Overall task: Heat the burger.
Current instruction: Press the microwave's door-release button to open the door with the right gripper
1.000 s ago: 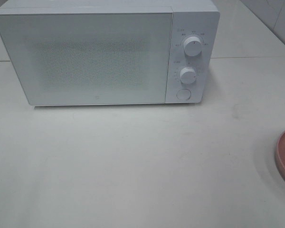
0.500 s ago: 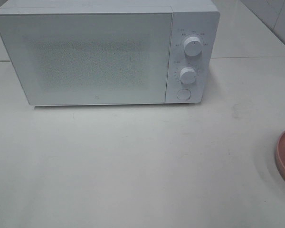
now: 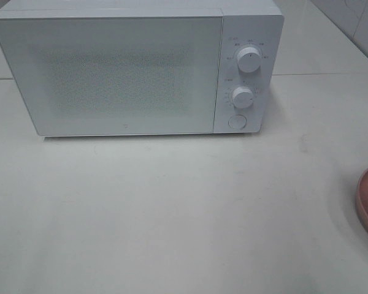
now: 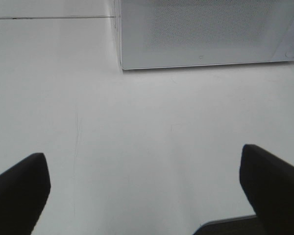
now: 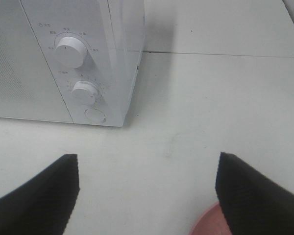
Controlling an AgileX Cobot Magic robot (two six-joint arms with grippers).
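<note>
Right wrist view: my right gripper (image 5: 147, 160) gapes empty, round pink plate (image 5: 209, 224) beside one finger; left gripper (image 4: 142, 156) gapes too. Nothing has shifted: white boxy microwave (image 5: 117, 58) ahead stays shut, burger unseen.

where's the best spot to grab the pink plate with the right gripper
Pinch the pink plate by its raised rim, at the edge nearest the microwave, coming down from above with one finger inside and one outside. It lies flat, so likely only the rim offers a hold.
</note>
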